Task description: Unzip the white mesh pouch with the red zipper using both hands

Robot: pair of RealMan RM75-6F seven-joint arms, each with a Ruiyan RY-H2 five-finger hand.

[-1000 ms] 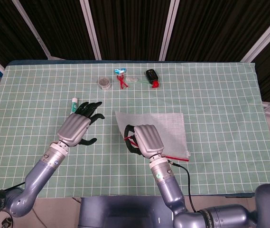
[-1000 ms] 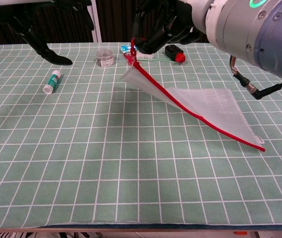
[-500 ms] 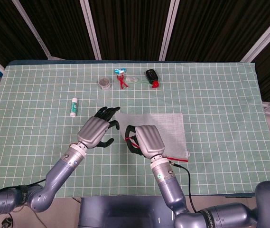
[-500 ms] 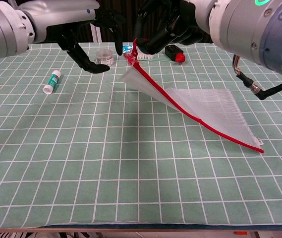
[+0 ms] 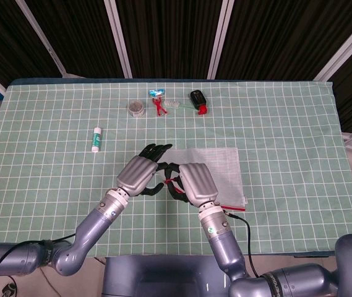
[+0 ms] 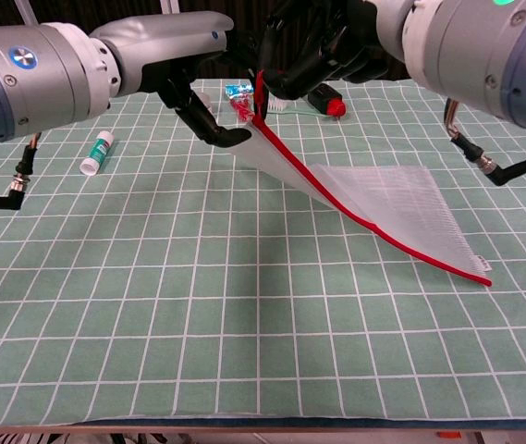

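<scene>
The white mesh pouch (image 5: 216,166) (image 6: 401,203) lies near the table's middle, its red zipper (image 6: 373,225) along the near edge. My right hand (image 5: 195,184) (image 6: 323,42) grips the zipper's left end and holds that corner raised off the cloth, while the far corner stays on the table. My left hand (image 5: 143,176) (image 6: 193,88) hovers just left of the raised corner with its fingers spread and nothing in them. Its thumb reaches close to the pouch's edge; whether it touches I cannot tell.
A green and white tube (image 5: 96,138) (image 6: 97,152) lies to the left. At the back stand a small round tin (image 5: 137,109), a red and blue trinket (image 5: 158,102) and a black and red item (image 5: 198,99) (image 6: 325,97). A green checked cloth (image 5: 287,136) covers the table.
My left hand has swung right from beside the tube to the pouch's raised corner. The right hand has kept its hold and stayed at the same height.
</scene>
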